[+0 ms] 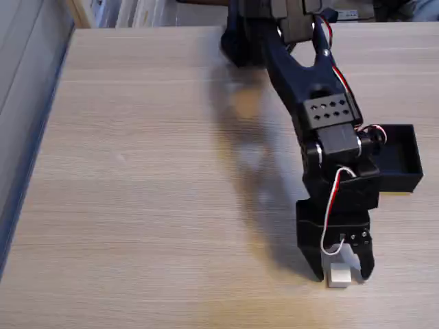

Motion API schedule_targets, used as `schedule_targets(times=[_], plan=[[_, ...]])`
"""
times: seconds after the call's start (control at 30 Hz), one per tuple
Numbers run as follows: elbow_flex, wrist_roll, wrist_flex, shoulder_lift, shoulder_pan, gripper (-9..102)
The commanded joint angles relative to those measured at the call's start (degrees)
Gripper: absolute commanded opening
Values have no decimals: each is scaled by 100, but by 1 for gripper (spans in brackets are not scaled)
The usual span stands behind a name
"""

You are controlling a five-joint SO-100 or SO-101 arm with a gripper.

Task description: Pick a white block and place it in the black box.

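A small white block (338,276) rests on the wooden table near the front edge of the fixed view. My black gripper (341,273) reaches down over it, one finger on each side of the block, and the jaws are still partly open around it. The block still seems to touch the tabletop. The black box (406,163) stands open-topped behind and to the right of the gripper, partly covered by the arm's wrist.
The arm's base (243,41) sits at the far edge of the table (151,171). The table's left edge runs along a grey wall or panel (27,103). Red and white cables (336,205) loop along the wrist.
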Motion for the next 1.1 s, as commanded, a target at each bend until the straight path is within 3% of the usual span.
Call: schedule_targets(times=[0.0,0.27,0.47,0.83,1.07], plan=[[-325,-35,26,26,53,28],[-387,-62,26,-35,62,22],[-387,-35,70,-35,70,1],[-193,-18,229,483,44,0],[1248,-35,211,2136,-79,0]])
